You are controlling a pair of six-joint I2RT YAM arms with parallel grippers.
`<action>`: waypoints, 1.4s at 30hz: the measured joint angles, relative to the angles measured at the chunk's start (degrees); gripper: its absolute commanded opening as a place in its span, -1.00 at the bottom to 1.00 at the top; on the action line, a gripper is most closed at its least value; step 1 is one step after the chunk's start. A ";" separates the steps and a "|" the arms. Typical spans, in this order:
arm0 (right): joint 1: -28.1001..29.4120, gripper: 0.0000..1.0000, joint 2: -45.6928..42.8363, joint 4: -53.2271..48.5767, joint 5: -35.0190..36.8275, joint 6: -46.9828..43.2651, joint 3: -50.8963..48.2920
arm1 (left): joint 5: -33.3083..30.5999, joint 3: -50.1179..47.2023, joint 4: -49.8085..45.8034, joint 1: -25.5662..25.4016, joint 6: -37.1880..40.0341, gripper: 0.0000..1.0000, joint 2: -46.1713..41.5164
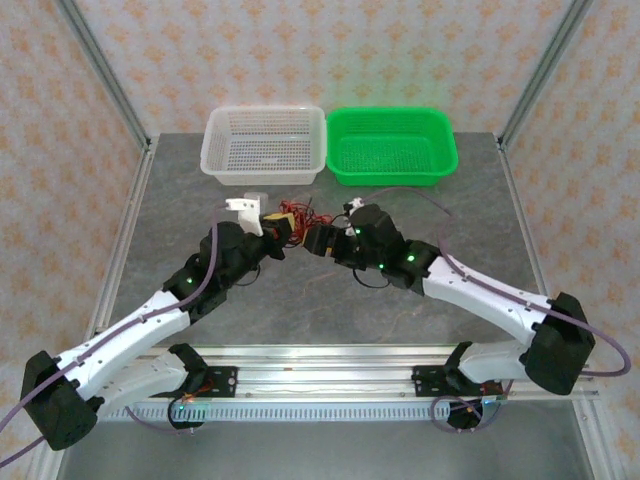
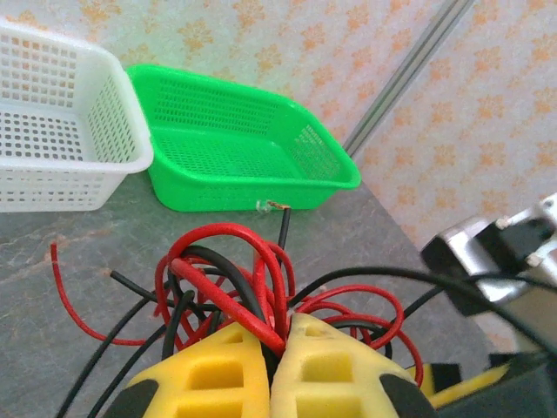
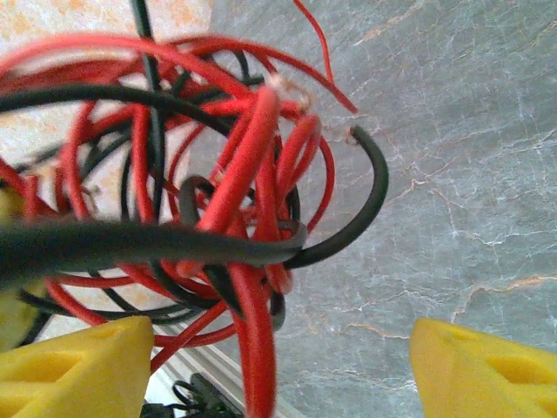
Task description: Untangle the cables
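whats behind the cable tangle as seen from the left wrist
Behind the cables, the green basket and white basket stand side by side on the grey table. The left hand, shut on the cables, hides the tangle's lower loops and the table beneath.

We identify the work surface as a flat grey tabletop with a marbled stone pattern (image 1: 330, 310). Along its near edge runs a silver aluminium rail with a slotted strip (image 1: 330, 385). Walls papered in cream with a repeating orange floral motif (image 1: 300, 50) enclose the table at the back and on both sides. Two slanted silver aluminium frame posts, left (image 1: 105, 75) and right (image 1: 545, 70), rise from the rear corners. We observe even, soft lighting across the tabletop, with faint reflections on the rail.
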 measured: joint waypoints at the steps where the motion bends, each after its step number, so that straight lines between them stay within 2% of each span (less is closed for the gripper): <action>1: 0.50 0.49 0.59 -0.02 0.20 -0.22 0.28 | 0.00 0.74 -0.57 0.00 -0.37 -1.00 0.31; 11: 4.87 0.47 3.32 0.15 7.19 -8.79 4.20 | -0.15 5.70 -6.14 0.00 -3.30 -1.00 1.97; 20: 4.87 0.23 3.34 3.67 14.01 -19.15 4.02 | 0.26 7.58 -8.96 0.00 -4.39 -1.00 1.95; 24: 4.87 -0.05 3.32 7.69 14.67 -24.20 3.02 | 0.50 8.68 -9.81 0.00 -4.61 -1.00 1.81; 26: 4.87 -0.30 3.32 9.92 14.71 -26.40 2.14 | 0.83 9.16 -10.03 0.00 -4.83 -1.00 1.68; 29: 4.90 -0.86 3.04 13.38 15.08 -29.79 0.37 | 1.68 10.12 -11.08 0.00 -4.90 -1.00 1.57; 30: 4.94 -0.96 2.64 14.40 15.32 -30.77 -0.31 | 1.79 10.36 -11.50 0.00 -5.03 -1.00 1.44; 35: 5.14 -1.00 -1.27 15.93 16.59 -34.91 -2.10 | 1.40 12.48 -14.51 0.00 -4.81 -1.00 0.55; 38: 5.14 -1.00 -3.85 14.95 16.22 -36.74 -1.64 | -0.96 14.73 -17.31 -0.04 -4.09 -0.49 -0.35; 40: 4.39 -1.00 -4.55 11.63 14.86 -37.16 0.50 | -3.37 15.78 -19.32 -0.04 -2.97 -0.06 -1.07; 42: 3.04 -1.00 -4.59 7.85 12.74 -37.11 3.06 | -5.01 16.17 -20.52 0.00 -2.34 0.19 -1.73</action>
